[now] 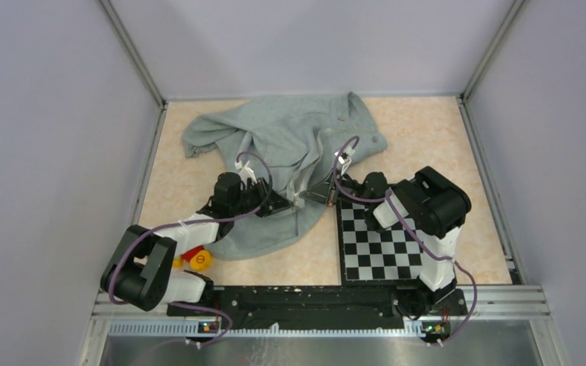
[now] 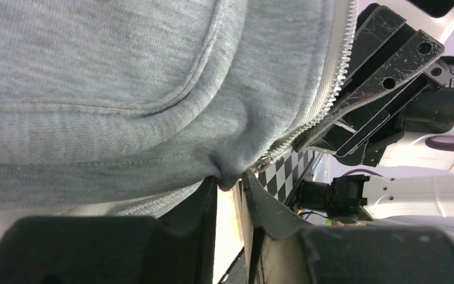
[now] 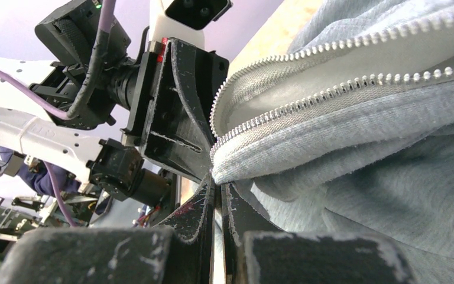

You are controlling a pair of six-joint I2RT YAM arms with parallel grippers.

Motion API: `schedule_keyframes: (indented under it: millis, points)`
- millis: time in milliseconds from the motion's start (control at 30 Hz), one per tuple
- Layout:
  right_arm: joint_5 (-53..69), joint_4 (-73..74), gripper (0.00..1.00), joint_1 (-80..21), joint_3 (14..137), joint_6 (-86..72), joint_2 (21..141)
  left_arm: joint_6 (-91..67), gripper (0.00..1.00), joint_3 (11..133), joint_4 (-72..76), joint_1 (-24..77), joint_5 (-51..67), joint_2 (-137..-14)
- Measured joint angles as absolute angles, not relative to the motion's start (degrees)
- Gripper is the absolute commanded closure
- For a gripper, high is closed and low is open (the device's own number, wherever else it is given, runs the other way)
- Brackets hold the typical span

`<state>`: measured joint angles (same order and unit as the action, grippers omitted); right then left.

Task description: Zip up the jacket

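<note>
The light grey-green jacket (image 1: 290, 137) lies crumpled at the table's middle and back, its lower hem toward me. My left gripper (image 1: 288, 203) and right gripper (image 1: 319, 195) meet tip to tip at the hem end of the white-taped zipper. In the left wrist view the left gripper (image 2: 230, 180) pinches a fold of the jacket (image 2: 124, 89) beside the metal zipper slider (image 2: 263, 163). In the right wrist view the right gripper (image 3: 217, 180) is shut on the jacket's (image 3: 378, 165) zipper edge. The two rows of zipper teeth (image 3: 331, 83) run apart.
A black-and-white chessboard (image 1: 385, 244) lies at the right front, partly under the right arm. A yellow and red object (image 1: 196, 259) sits by the left arm's base. Metal rails and grey walls bound the table on three sides.
</note>
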<state>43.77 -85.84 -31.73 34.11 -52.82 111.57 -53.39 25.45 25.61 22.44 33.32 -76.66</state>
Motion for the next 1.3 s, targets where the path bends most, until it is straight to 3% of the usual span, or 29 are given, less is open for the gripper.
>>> schedule_keyframes:
  millis: [200,367,700,833,900,1133,1300]
  points:
    - [43.59,-85.84,1.0,-31.73,34.11,-52.82,111.57,-52.27,0.99,25.43,27.31,22.44,33.87,-76.64]
    - [43.42,-85.84,1.0,-31.73,34.11,-53.1,111.57,-50.98,1.0,24.62,28.67,22.44,34.59,-75.94]
    - [40.34,-85.12,0.71,-31.73,34.11,-53.17,111.28,-48.86,1.0,23.38,28.71,22.44,34.63,-74.02]
    - [36.27,-74.83,0.62,-31.73,34.11,-49.28,107.53,-48.03,1.0,22.63,28.64,22.44,34.72,-74.13]
    - [33.71,-68.53,0.52,-31.75,34.26,-46.92,105.51,-47.77,1.0,22.63,28.62,22.37,35.09,-74.43]
    - [30.22,-46.76,0.48,-31.79,36.18,-39.42,102.32,-46.72,1.0,22.72,26.3,21.08,37.91,-76.88]
    - [24.67,-25.91,0.44,-32.71,39.09,-28.95,92.79,-46.83,1.0,22.74,26.57,19.64,41.43,-78.76]
